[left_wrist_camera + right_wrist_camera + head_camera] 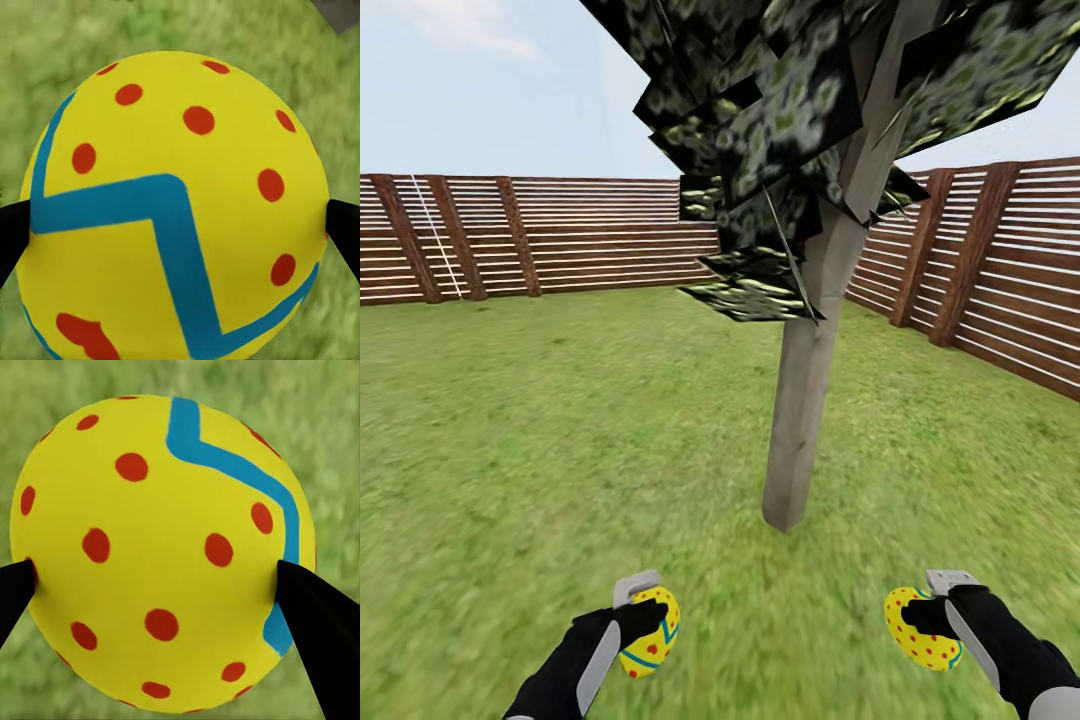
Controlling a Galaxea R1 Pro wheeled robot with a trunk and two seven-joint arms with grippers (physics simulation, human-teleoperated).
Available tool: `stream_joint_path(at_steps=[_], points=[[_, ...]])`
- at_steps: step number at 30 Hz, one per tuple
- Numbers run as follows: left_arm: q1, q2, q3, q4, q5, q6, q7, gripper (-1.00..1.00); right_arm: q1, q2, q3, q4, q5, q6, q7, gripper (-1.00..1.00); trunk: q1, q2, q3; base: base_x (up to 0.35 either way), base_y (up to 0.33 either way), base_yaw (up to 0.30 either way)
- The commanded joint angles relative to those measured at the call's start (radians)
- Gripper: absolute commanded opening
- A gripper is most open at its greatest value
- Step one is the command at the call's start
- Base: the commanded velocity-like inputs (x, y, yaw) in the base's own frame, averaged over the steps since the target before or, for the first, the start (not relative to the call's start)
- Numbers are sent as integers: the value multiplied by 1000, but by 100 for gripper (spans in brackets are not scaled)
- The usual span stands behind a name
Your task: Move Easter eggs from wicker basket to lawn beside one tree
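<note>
Left fingers (13, 236) and right fingers (311, 615) each clamped across a smooth, rigid, slippery-looking egg's (176, 217) widest middle.

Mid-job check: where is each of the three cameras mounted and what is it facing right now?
Head view: on the head, looking forward and down at the tree, lawn and fence; both arms show, left gripper, right gripper.
Left wrist view: near the left gripper, looking along black fingers at its egg.
Right wrist view: same, fingers, egg.
Shared: both eggs, grass.
</note>
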Motion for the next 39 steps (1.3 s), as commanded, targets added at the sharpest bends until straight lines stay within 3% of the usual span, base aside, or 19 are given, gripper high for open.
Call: stream_joint_path(at_steps=[1,3,5,6,8,9,11,12,14,15,17,19,21,30,35,39], points=[[0,4,5,-13,11,12,6,-100,-1,-1,4,-1,-4,4,0,-100,4,-8,-4,0,0,0],[0,31,15,-80,13,44,6,-100,-1,-2,4,-1,-3,4,0,-100,11,-22,-10,0,0,0],[0,149,131,-176,47,154,-14,-100,-1,-2,4,-1,-3,3,1,-100,19,-36,-17,0,0,0],[0,191,172,-241,77,208,-45,-100,-1,-2,4,-1,-3,4,1,-100,23,-43,-20,0,0,0],[0,269,193,-319,95,316,-88,-100,-1,-3,4,-1,-3,4,1,-100,31,-57,-26,0,0,0],[0,292,199,-330,97,334,-93,-100,-1,-2,4,-1,-3,4,2,-100,34,-64,-29,0,0,0],[0,302,201,-325,94,342,-86,-100,-1,-2,5,-2,-3,4,3,-100,42,-78,-36,0,0,0],[0,303,200,-298,92,341,-84,-100,-1,-2,30,-8,-3,6,6,-100,46,-85,-39,0,0,0],[0,304,200,-280,92,341,-84,-100,-1,-3,142,-12,-4,1,4,-100,54,-99,-45,0,0,0],[0,305,202,-278,92,341,-84,-100,-1,-3,156,-13,-6,2,3,-100,57,-106,-48,0,0,0],[0,305,200,-250,62,341,-84,-100,-1,-9,134,-14,-18,8,1,-100,65,-120,-54,0,0,0],[0,304,199,-226,27,343,-85,-100,-1,-7,34,-15,-11,11,2,-100,73,-134,-61,0,0,0],[0,303,198,-211,16,342,-90,-100,-1,-4,0,-15,-7,11,3,-100,80,-148,-67,0,0,0],[0,297,195,-207,17,340,-98,-100,-1,-5,-8,-80,-7,52,6,-100,115,-211,-95,0,0,0],[0,295,195,-206,17,338,-98,-100,-1,-12,-9,-41,-10,44,8,-100,126,-232,-104,0,0,0],[23,297,177,-183,18,331,-100,-100,-1,-16,13,-19,-13,51,19,-100,126,-232,-105,0,-69,0]])
